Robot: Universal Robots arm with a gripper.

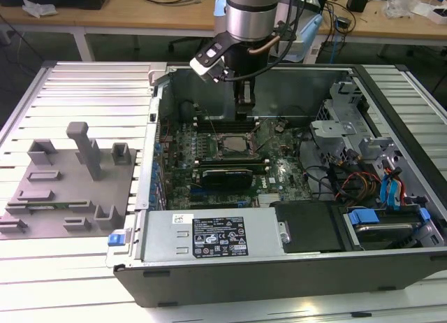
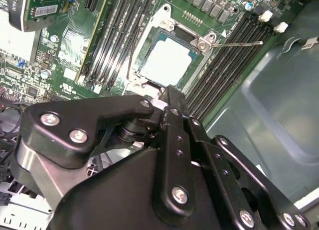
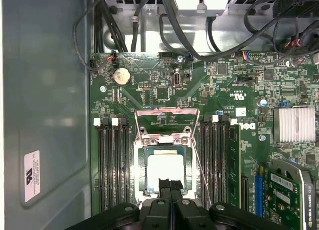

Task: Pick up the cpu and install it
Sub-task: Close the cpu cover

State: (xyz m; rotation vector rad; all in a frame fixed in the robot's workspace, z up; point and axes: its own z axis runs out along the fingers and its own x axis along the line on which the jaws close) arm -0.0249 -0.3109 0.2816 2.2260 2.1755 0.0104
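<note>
The cpu [image 3: 162, 171] lies flat inside the socket [image 3: 141, 160], load frame [image 3: 167, 110] open. The pincer [image 3: 169, 184] hangs clenched and empty just above the socket's edge; any contact should stay vertical, gentle, never sideways.

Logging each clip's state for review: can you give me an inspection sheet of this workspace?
Surface: ribbed metal table carrying an open computer case.
Job's things: cpu lying flat in the socket; load plate swung open.
Clutter: grey fixture plate at the exterior view's left.
Grippers: end effector shut, tips over the cpu's edge; contact unclear.
Cables: black cables along the case wall.
Surroundings: wooden desks behind.
</note>
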